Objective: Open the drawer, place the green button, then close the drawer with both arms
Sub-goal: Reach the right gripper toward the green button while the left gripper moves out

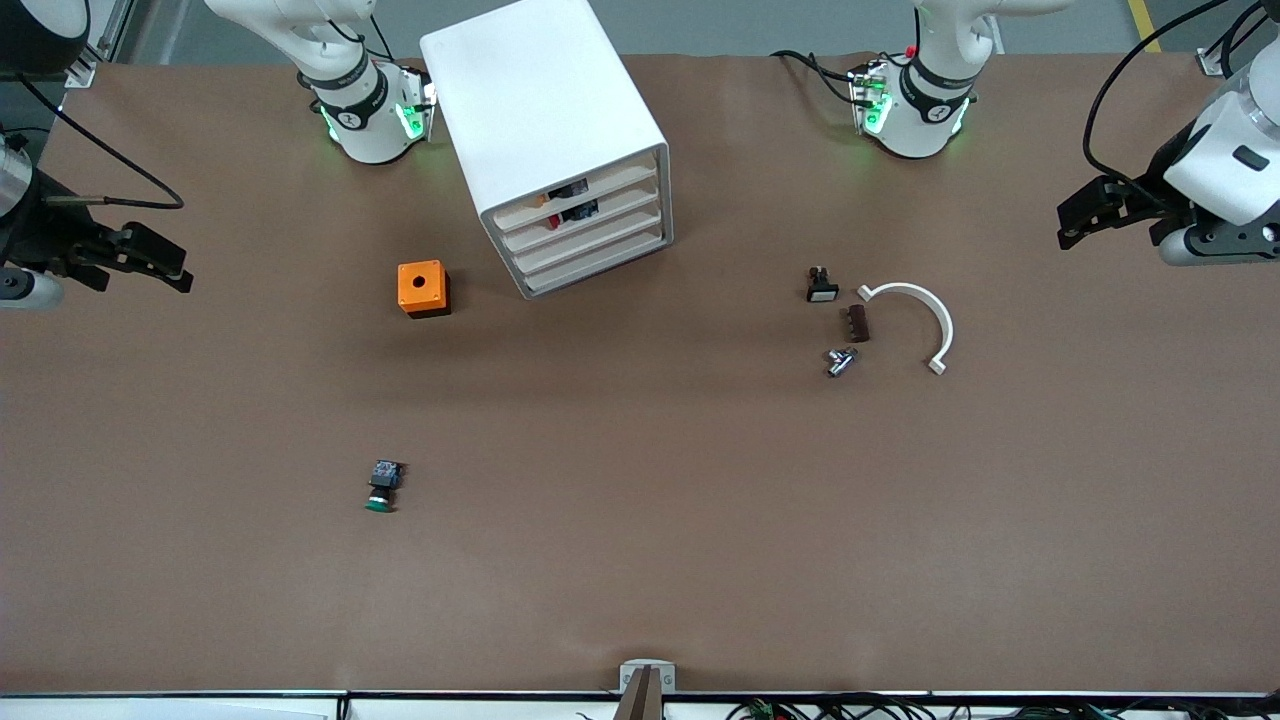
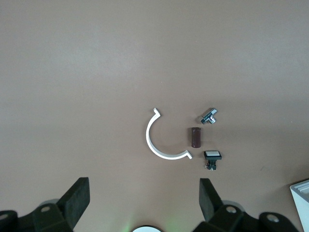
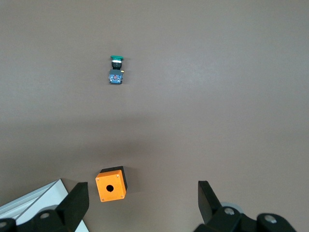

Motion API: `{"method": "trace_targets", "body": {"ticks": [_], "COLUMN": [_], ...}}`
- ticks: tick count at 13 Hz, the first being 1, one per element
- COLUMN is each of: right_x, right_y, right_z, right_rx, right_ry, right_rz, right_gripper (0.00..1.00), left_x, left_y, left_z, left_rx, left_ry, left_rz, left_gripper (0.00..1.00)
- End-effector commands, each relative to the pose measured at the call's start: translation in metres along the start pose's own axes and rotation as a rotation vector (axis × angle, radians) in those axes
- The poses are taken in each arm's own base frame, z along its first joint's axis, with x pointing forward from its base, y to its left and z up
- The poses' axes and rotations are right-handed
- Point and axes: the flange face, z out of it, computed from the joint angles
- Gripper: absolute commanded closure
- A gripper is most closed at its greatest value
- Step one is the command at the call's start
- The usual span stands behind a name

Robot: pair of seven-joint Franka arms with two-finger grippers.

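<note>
The white cabinet [image 1: 545, 110] stands between the arms' bases, and all four tray drawers are shut. The third drawer [image 1: 600, 243] is flush with the others. The green-capped button [image 1: 383, 487] lies on its side on the brown table, nearer to the front camera than the orange cube; it also shows in the right wrist view [image 3: 116, 71]. My right gripper [image 1: 172, 272] hangs open and empty over the right arm's end of the table [image 3: 143, 200]. My left gripper [image 1: 1072, 225] hangs open and empty over the left arm's end [image 2: 144, 198].
An orange cube with a hole [image 1: 423, 288] sits beside the cabinet [image 3: 111, 183]. Toward the left arm's end lie a black button with white cap [image 1: 821, 286], a brown block [image 1: 857, 323], a small metal part [image 1: 840, 361] and a white curved piece [image 1: 925, 315].
</note>
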Motion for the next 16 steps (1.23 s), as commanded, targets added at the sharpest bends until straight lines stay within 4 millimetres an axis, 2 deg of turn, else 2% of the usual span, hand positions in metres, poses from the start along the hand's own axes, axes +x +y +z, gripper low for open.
{"method": "trace_targets", "body": {"ticks": [1,3,5,7,8,9,13,16], "right_x": [-0.003,-0.003,-0.003,0.0,0.004,0.011,0.05,0.081], "right_y": [0.002,0.002,0.004,0.009,0.009,0.007,0.001,-0.009], "right_z": [-0.003,-0.003,-0.002,0.0,0.006,0.014,0.064,0.112], "right_rx": [-0.003,-0.003,-0.003,-0.002,0.0,0.016,0.083,0.093], "right_ry": [0.0,0.0,-0.003,-0.002,-0.006,-0.001,-0.033,-0.02], "right_rz": [0.007,0.007,0.009,0.014,0.012,0.013,0.021,0.031], "right_gripper": [0.0,0.0,0.0,0.0,0.0,0.0,0.0,0.0], "left_x": [0.0,0.001,0.016,0.03,0.035,0.046,0.072,0.074], "left_y": [-0.003,-0.003,-0.001,0.003,0.014,0.019,0.071,0.117], "left_z": [-0.006,-0.005,0.007,0.029,0.04,0.063,0.145,0.197], "left_rx": [0.009,0.009,0.012,0.016,0.016,0.018,0.014,0.081], "left_ry": [-0.01,-0.013,-0.033,-0.072,-0.092,-0.13,-0.266,-0.353], "left_rz": [-0.014,-0.018,-0.021,-0.007,-0.004,-0.022,-0.256,-0.379], "left_gripper": [0.0,0.0,0.0,0.0,0.0,0.0,0.0,0.0]}}
